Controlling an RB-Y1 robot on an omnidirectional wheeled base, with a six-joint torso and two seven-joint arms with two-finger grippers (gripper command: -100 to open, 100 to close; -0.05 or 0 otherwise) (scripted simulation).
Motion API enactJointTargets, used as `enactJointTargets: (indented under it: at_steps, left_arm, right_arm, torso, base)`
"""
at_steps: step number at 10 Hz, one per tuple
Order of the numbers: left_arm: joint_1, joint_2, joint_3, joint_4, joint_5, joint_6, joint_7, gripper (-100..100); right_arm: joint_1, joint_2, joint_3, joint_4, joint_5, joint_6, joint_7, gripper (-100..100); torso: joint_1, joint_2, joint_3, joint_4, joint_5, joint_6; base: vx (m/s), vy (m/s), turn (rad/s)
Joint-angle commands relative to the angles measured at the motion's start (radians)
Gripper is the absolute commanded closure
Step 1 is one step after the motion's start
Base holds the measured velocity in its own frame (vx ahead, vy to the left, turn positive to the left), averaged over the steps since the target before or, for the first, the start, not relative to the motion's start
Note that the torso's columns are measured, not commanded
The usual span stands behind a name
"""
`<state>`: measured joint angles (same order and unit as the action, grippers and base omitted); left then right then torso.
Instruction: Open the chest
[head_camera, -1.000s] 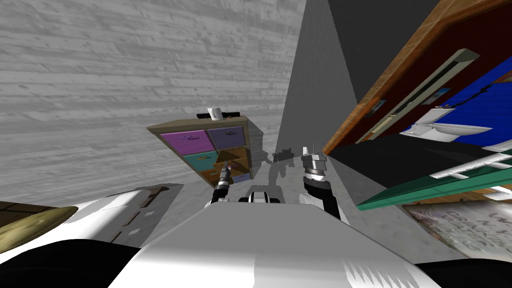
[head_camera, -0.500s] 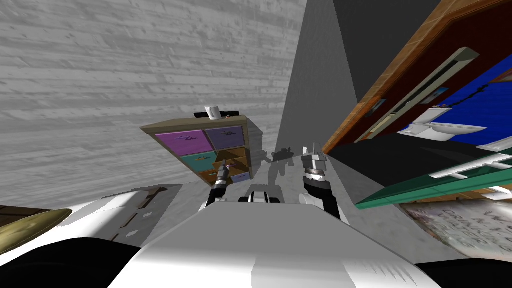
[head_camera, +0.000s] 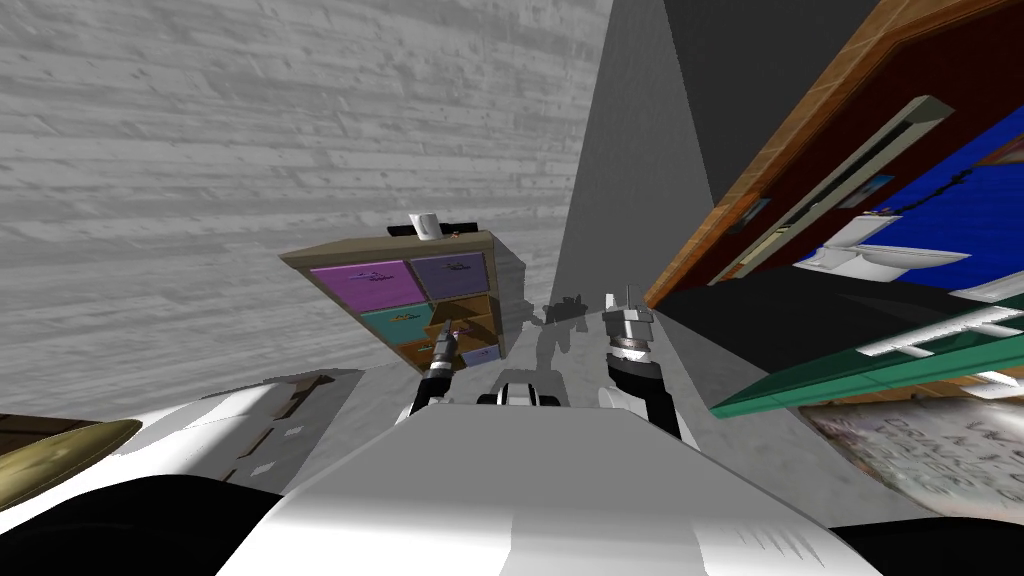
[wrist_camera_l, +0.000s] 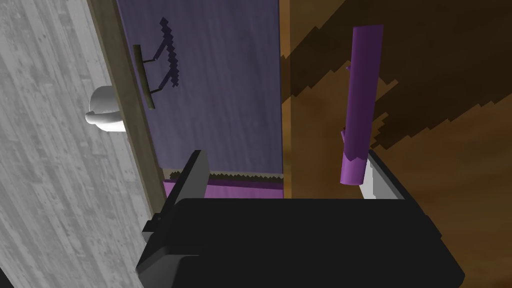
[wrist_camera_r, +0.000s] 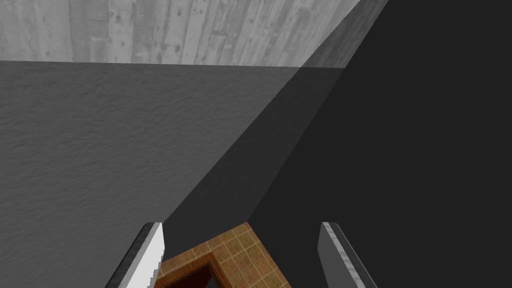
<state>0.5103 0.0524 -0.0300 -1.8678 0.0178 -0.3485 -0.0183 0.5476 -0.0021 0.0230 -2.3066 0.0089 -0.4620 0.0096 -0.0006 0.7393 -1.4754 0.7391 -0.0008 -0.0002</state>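
Against a grey plank wall stands the chest, ahead and left. The left end effector is spread at the chest's brown drawer front, with a purple handle just inside one finger. The right end effector is spread too, well apart from the chest.

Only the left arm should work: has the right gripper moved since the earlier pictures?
No. The right gripper stays beside the brown door frame, jaws open.

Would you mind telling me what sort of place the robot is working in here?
Likely a home, in a room beside a bathroom: a many-coloured chest with a cup on top, and a white toilet beyond a wood door frame.
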Motion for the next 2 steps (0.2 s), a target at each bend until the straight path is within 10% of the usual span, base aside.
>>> enactJointTargets:
  at_steps: [1, 2]
  left_arm:
    - [0.0, 0.0, 0.0, 0.001, 0.0, 0.0, 0.0, 0]
    - [0.0, 0.0, 0.0, 0.001, 0.0, 0.001, 0.0, 0]
  right_arm:
    - [0.0, 0.0, 0.0, 0.0, 0.0, 0.0, 0.0, 0]
    - [0.0, 0.0, 0.0, 0.0, 0.0, 0.0, 0.0, 0]
  torso:
    - [0.0, 0.0, 0.0, 0.0, 0.0, 0.0]
    - [0.0, -0.001, 0.0, -0.001, 0.0, 0.0]
  base:
    - [0.0, 0.0, 0.0]
    - [0.0, 0.0, 0.0]
